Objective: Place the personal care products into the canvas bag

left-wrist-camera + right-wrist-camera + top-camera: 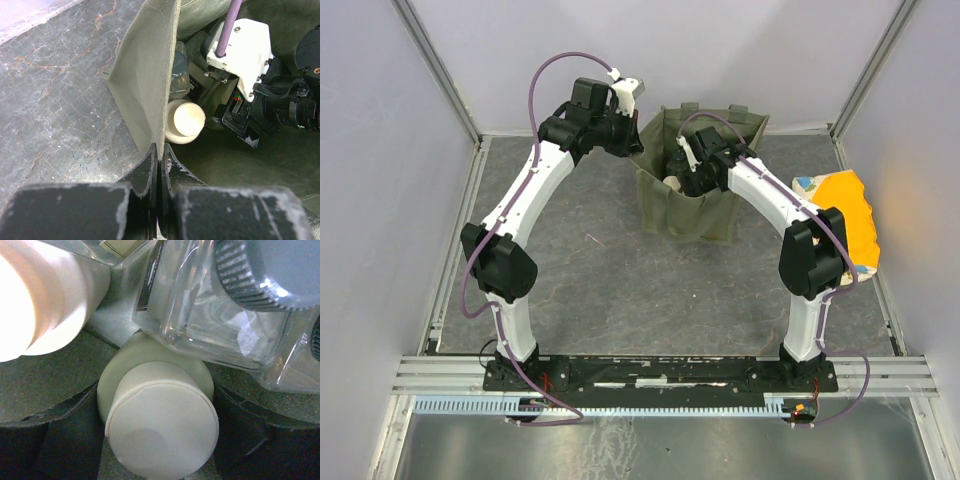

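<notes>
Inside the olive-green canvas tote bag [698, 218], whose rim the left hand [159, 159] pinches tight, the right hand [156, 407] is open around a cream round bottle [161, 427], its long axis pointing back at the wrist, beside clear square dark-capped bottles [215, 325].

— Where's the overhead camera?
— High behind the arm bases [515, 362]. It looks down across the whole table [600, 270] to its far edge, where the bag [705, 215] stands.
— And the wrist ones?
— The left looks along its fingers [142, 177] at the bag's left rim, close up. The right sits inside the bag, nearly against a cream bottle [160, 415]. All three share the bag's inside.
</notes>
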`<state>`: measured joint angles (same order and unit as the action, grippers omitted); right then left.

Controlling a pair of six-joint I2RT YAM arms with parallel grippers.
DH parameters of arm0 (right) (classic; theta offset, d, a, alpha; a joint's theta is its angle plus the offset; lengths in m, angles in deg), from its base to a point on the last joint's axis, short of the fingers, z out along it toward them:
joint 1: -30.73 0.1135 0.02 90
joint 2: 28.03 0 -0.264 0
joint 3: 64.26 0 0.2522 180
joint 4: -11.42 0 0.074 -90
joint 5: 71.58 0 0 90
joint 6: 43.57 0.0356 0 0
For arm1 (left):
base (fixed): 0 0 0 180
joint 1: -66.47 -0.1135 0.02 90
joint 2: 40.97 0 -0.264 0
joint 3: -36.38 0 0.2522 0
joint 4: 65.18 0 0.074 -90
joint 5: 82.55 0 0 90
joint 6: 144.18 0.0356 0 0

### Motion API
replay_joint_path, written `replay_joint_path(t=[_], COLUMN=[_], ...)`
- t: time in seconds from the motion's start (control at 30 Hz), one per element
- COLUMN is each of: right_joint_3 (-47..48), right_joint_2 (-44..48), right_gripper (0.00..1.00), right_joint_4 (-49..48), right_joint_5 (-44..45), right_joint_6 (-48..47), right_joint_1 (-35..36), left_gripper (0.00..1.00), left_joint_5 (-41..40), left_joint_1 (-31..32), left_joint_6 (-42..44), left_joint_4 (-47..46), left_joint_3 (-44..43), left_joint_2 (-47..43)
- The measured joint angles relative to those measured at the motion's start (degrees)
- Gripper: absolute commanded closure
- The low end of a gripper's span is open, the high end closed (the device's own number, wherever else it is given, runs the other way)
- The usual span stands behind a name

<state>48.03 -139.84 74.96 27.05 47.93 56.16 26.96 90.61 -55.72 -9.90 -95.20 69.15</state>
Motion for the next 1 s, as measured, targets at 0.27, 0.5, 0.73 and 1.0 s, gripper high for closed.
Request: replay_joint_path(t=[0.27, 0.5, 0.73, 1.0], right_joint_3=[5.6, 15.9, 10.0, -3.2], right_joint_2=[0.1, 5.6, 21.1, 30.9], right_gripper=[0.01, 0.0, 0.0, 0.0], right_joint_4=[4.8, 10.3, 5.6, -5.8], right_joint_5=[0.5, -0.3, -2.4, -0.4], right_joint_6=[-0.3, -1.5, -2.8, -3.1], right_joint_1=[0.0, 0.0, 0.0, 0.0], left_gripper=[0.97, 0.96, 0.47, 0.12], left_joint_5=[-0.1, -0.1, -0.2, -0.1], left_joint_1=[-0.1, -0.3, -0.4, -1.0], left_joint_6=[0.0, 0.0, 0.0, -0.2], left_joint_4=[0.0, 0.0, -0.5, -3.1], left_joint_3=[0.0, 0.0, 0.0, -0.3], left_joint_2=[0.0, 0.0, -0.3, -3.3])
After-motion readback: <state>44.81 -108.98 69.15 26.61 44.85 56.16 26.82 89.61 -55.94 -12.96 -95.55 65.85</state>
